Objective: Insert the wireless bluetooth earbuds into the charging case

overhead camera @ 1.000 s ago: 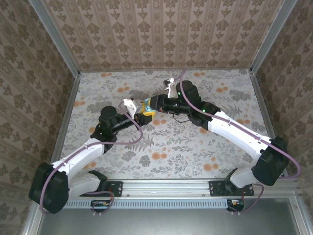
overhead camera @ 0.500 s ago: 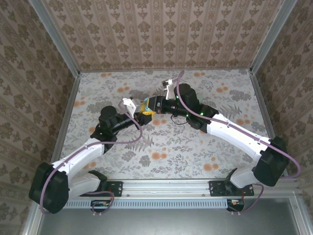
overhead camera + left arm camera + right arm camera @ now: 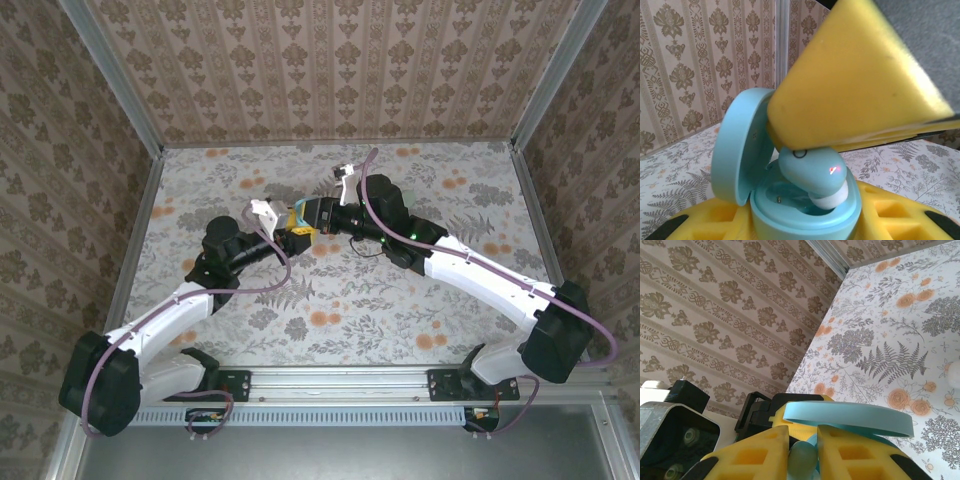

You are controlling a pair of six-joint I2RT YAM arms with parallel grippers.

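Right gripper [image 3: 802, 452] is almost closed, pinching the pale teal earbud [image 3: 815, 182] between its yellow fingertips. The bud sits tip-down in the open case [image 3: 790, 210]: white tip inside the well, body above the rim. Can't tell if it's seated. The lid [image 3: 737, 145] is hinged up and stands just beside the bud.

Left gripper [image 3: 288, 238] is clamped on the case, with yellow pads [image 3: 892, 215] on both sides of it. The two grippers meet mid-table, nose to nose.

The table [image 3: 400, 300] has a floral print. Wallpapered walls [image 3: 330, 70] stand at the back and both sides, and a metal rail [image 3: 340, 385] runs along the near edge. Walls and rail are well apart from the meeting point, so there is room to move all round it.
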